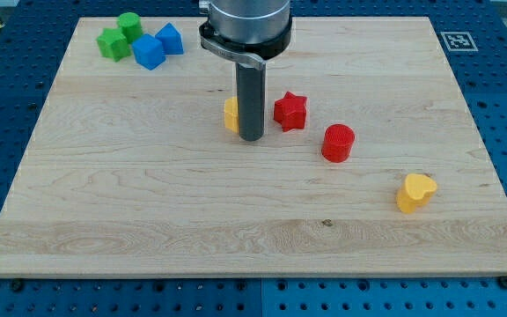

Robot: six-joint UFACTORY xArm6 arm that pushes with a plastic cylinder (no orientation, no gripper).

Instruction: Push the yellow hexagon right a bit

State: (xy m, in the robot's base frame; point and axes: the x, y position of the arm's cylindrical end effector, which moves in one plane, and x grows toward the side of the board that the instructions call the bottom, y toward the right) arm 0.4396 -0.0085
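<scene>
My tip [251,137] holds nothing and stands on the wooden board [148,220], just right of the yellow hexagon [231,114], partly hiding it. The red star [290,111] lies to the view's right of the rod, the red cylinder [338,143] farther right.

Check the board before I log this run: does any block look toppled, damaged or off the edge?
Nothing stands out. All blocks sit flat on the board. My tip is at the yellow hexagon, mostly hiding it, with the red star just to the view's right.
</scene>
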